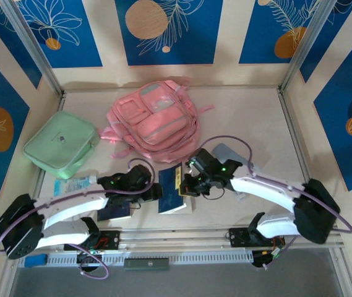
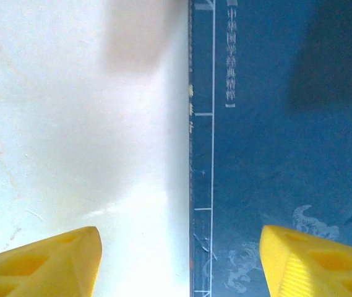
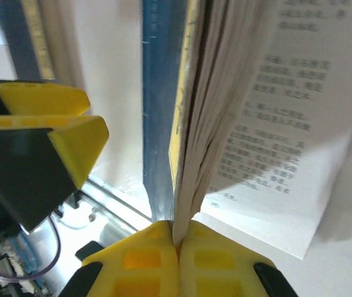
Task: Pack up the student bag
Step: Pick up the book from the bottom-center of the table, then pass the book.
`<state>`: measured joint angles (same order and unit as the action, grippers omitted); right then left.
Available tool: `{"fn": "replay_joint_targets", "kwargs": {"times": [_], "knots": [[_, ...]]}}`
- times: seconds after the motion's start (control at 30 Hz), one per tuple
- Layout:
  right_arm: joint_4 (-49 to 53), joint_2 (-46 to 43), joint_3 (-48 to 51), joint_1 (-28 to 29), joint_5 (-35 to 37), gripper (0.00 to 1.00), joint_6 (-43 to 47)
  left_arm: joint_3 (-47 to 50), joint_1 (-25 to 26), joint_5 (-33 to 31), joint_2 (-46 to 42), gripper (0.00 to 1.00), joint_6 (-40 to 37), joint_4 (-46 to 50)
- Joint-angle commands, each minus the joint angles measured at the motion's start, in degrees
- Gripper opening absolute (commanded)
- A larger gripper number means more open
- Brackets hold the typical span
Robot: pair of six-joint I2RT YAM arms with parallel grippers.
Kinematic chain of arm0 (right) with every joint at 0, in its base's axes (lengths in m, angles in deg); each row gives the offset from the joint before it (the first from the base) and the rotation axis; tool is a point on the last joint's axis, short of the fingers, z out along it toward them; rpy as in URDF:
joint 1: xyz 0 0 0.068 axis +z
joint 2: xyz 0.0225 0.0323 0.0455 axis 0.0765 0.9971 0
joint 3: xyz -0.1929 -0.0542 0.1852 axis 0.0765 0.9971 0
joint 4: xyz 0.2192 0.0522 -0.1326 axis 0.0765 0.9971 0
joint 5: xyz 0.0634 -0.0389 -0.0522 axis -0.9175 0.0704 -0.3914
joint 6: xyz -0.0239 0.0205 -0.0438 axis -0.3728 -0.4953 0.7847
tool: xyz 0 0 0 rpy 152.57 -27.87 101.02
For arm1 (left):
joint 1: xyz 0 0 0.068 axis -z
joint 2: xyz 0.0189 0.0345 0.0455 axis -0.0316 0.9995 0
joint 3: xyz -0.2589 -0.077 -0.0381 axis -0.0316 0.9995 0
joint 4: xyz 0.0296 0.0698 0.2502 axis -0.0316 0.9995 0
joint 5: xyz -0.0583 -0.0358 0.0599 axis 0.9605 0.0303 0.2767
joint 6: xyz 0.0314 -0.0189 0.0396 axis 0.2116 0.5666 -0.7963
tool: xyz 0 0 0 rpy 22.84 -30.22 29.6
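While the right fingers [image 3: 145, 253] pinch the book [image 3: 225, 124] by its pages, the left fingers [image 2: 52, 260] hang spread wide over a blue cover [image 2: 287, 154] on the desk [image 2: 70, 124].

The pink student bag [image 1: 154, 120] lies far and central on the counter [image 1: 256, 124], a mint-green zip case [image 1: 61, 145] to its left. Nearer, the left gripper [image 1: 153, 192] and right gripper [image 1: 188, 185] flank a blue book [image 1: 171, 197].
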<state>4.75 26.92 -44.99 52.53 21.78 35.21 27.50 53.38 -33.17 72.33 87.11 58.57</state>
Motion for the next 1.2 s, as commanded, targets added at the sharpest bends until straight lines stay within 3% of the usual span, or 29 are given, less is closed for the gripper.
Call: {"fn": "replay_joint_targets", "kwargs": {"times": [0.0,0.17,0.3,0.47,0.63,0.83,1.17], "knots": [[1.0,-7.1,0.2,-2.5,-5.3,0.00,3.5,-3.2,-2.7,0.4,-5.8,0.71,-3.6,5.4],[1.7,-14.9,-1.7,-9.0,-12.3,0.00,6.3,-4.6,-8.9,7.2,-13.4,0.77,-5.8,3.6],[-0.2,-15.3,-5.1,-15.0,-20.4,0.00,7.3,-4.9,-12.9,13.2,-15.8,0.80,-4.6,-1.6],[-2.8,-11.4,-10.6,-18.7,-27.0,0.00,8.0,-5.9,-13.4,17.9,-14.7,0.83,-3.1,-12.9],[-6.2,-7.6,-13.9,-19.2,-30.1,0.00,8.4,-8.0,-13.4,18.5,-10.4,0.82,-1.8,-17.0],[-11.0,-4.8,-14.5,-19.6,-31.9,0.00,7.0,-8.1,-13.4,20.1,-8.6,0.69,1.0,-26.2],[-10.1,-2.2,-12.8,-20.7,-31.2,0.00,9.0,-8.8,-13.4,20.6,-8.7,0.34,1.7,-28.4]]}}
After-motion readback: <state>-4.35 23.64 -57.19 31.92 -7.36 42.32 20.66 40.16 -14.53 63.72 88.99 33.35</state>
